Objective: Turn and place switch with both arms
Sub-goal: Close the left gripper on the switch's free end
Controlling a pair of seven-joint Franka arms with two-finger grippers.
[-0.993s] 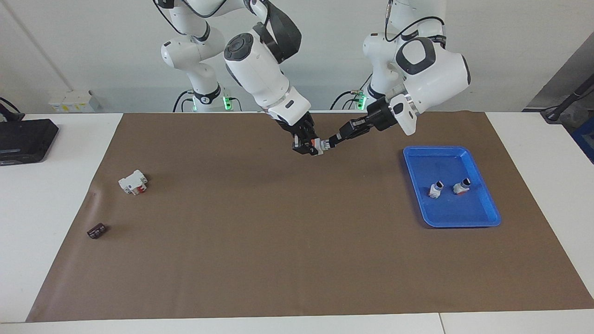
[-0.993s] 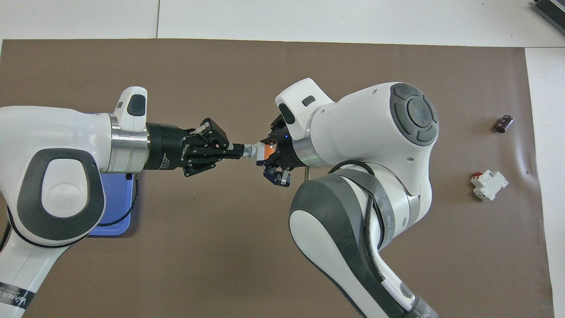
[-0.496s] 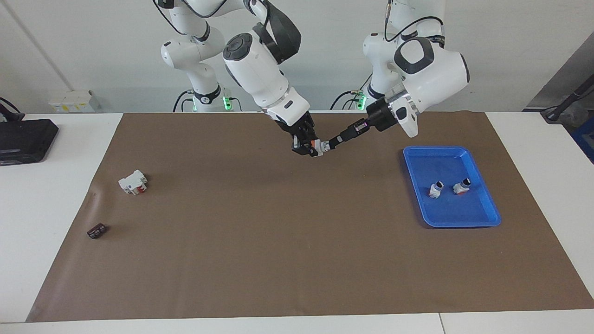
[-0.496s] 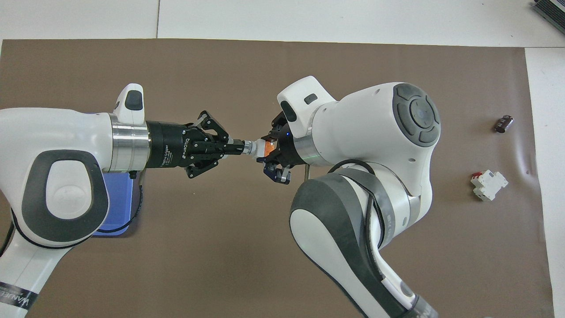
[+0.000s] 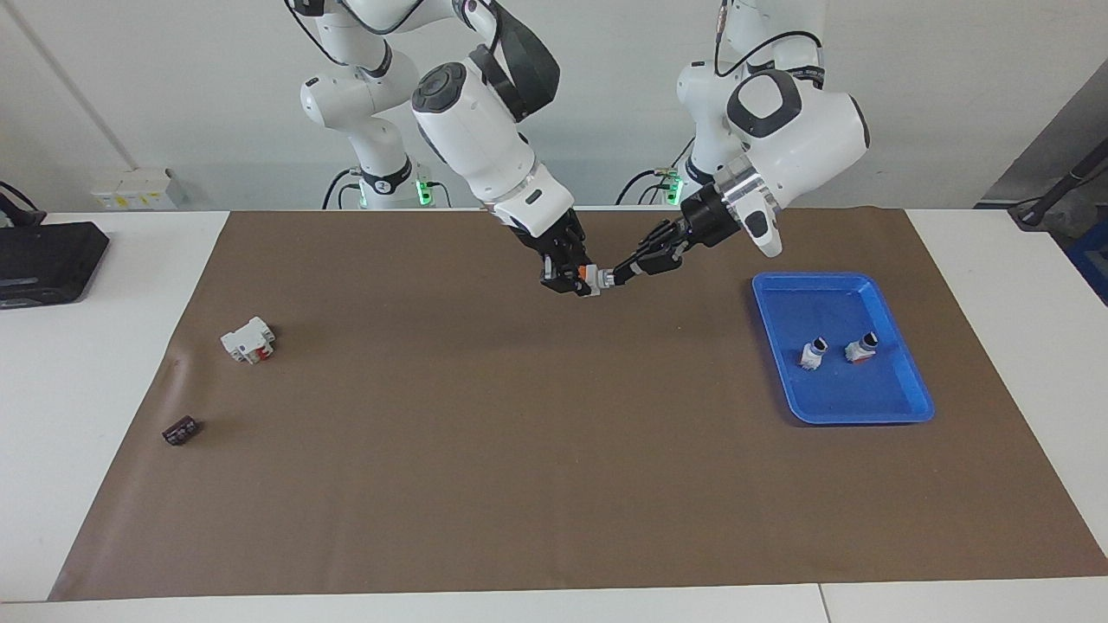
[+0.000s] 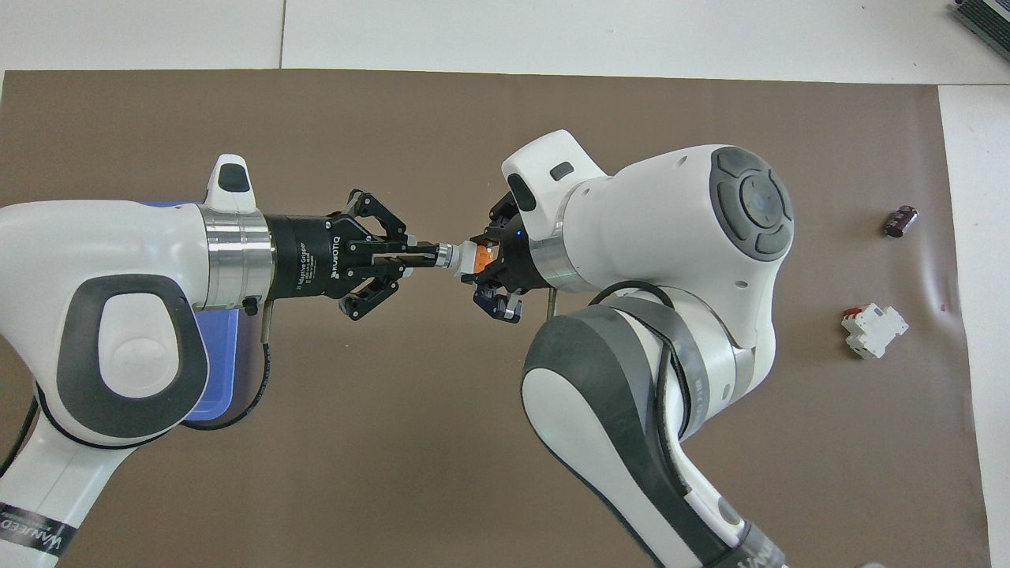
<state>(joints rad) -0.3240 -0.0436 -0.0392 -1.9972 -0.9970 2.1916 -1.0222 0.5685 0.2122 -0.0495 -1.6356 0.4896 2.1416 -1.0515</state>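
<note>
The tiny white switch with orange end and black knob (image 5: 595,279) (image 6: 461,257) hangs above the brown mat (image 5: 519,450), clamped between both grippers: the right gripper (image 5: 578,279) (image 6: 491,264) pinches its body, the left gripper (image 5: 616,273) (image 6: 430,254) its knob. The blue plastic tray (image 5: 900,407) holds two similar small switches (image 5: 813,353).

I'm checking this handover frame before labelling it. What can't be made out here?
- Overhead view: most of the tray is hidden under the left arm; its two small parts show only in the facing view.
- Both views: the knob position of the switch is too small to read, and its tip is covered by the left gripper.
- Overhead view: the right gripper is partly hidden by its own wrist.
</note>
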